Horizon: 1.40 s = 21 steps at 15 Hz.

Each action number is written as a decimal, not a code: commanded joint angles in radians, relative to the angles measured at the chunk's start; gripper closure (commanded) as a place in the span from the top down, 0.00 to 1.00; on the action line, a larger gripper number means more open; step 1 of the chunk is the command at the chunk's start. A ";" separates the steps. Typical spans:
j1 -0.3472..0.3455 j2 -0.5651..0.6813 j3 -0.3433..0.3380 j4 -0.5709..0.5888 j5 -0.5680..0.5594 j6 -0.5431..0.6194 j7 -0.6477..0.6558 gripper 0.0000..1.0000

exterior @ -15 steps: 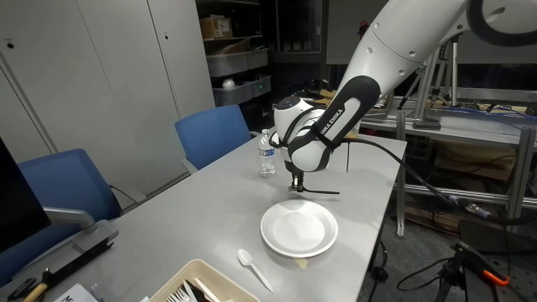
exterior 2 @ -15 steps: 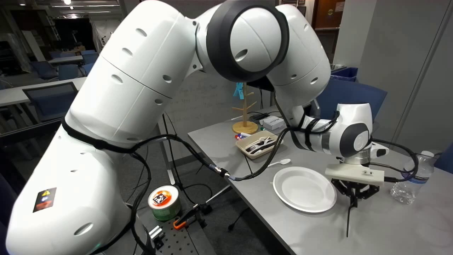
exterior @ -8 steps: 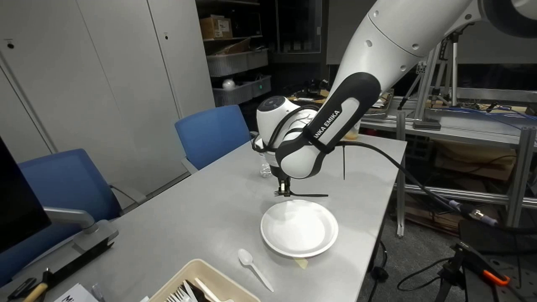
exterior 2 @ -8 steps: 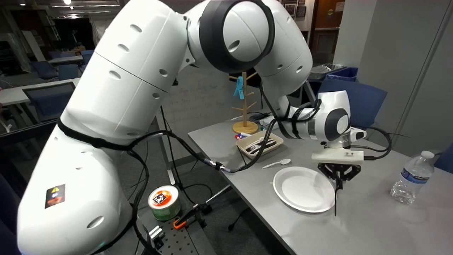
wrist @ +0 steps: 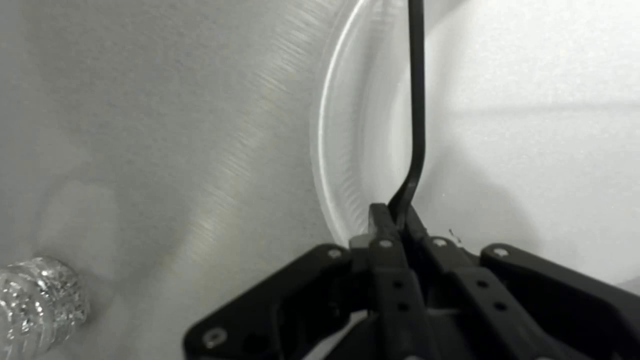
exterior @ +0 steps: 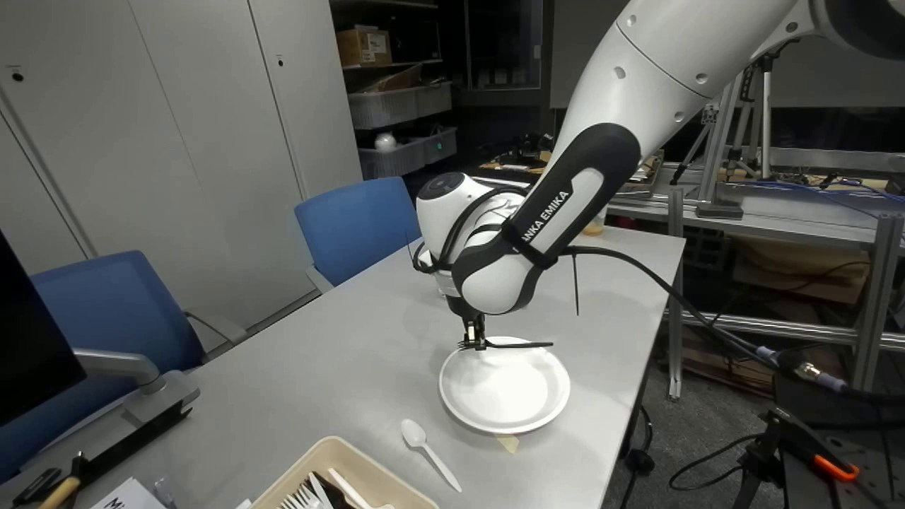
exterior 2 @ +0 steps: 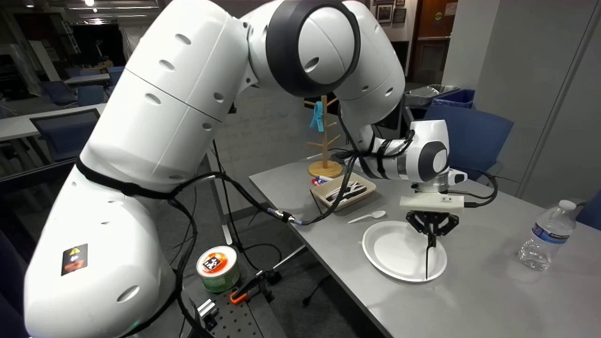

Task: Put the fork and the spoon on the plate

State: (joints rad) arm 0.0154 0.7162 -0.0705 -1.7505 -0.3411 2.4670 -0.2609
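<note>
And now the fork (wrist: 418, 90) is in over the plate (exterior: 505, 396), having crossed its rim within the last second! The gripper (wrist: 397, 215) has it clenched just behind the tines, the black handle stretching over the bottle side of the plate; whether any of it touches, I can't tell. That looks like the placing step: a nudge toward the centre, down, and let go, or the tines might catch the rim. The plate hasn't budged, near a long edge of the tabletop (exterior: 339, 367). Near it lies the white spoon (exterior: 435, 459), untouched, so half the job seems to wait. Past that, toward the tabletop's short edge, the tray (exterior: 368, 475); by the opposite long edge, the bottle (exterior 2: 544, 239).
</note>
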 commanded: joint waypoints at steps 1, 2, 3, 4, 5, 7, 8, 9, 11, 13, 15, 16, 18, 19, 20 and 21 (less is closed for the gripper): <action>-0.007 -0.033 0.022 -0.032 0.007 -0.036 -0.011 0.02; -0.007 -0.038 0.025 -0.040 0.009 -0.041 -0.011 0.02; -0.010 -0.043 0.030 -0.050 0.012 -0.043 -0.012 0.02; -0.012 -0.049 0.035 -0.062 0.017 -0.044 -0.012 0.02; -0.013 -0.057 0.038 -0.077 0.020 -0.046 -0.012 0.02; -0.013 -0.071 0.040 -0.104 0.021 -0.045 -0.010 0.02; -0.014 -0.077 0.042 -0.114 0.024 -0.045 -0.011 0.02; -0.016 -0.083 0.044 -0.126 0.026 -0.043 -0.013 0.02; -0.018 -0.095 0.047 -0.145 0.027 -0.042 -0.017 0.02; -0.023 -0.105 0.053 -0.160 0.033 -0.043 -0.023 0.32; -0.026 -0.114 0.056 -0.172 0.038 -0.047 -0.026 0.47; -0.027 -0.118 0.057 -0.177 0.041 -0.049 -0.028 0.55; -0.028 -0.123 0.059 -0.182 0.043 -0.057 -0.029 0.70; -0.026 -0.126 0.059 -0.184 0.043 -0.060 -0.029 0.77; -0.024 -0.129 0.059 -0.184 0.042 -0.066 -0.027 0.85; -0.022 -0.131 0.059 -0.184 0.042 -0.074 -0.027 0.92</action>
State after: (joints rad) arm 0.0065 0.6201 -0.0319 -1.9139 -0.3203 2.4300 -0.2640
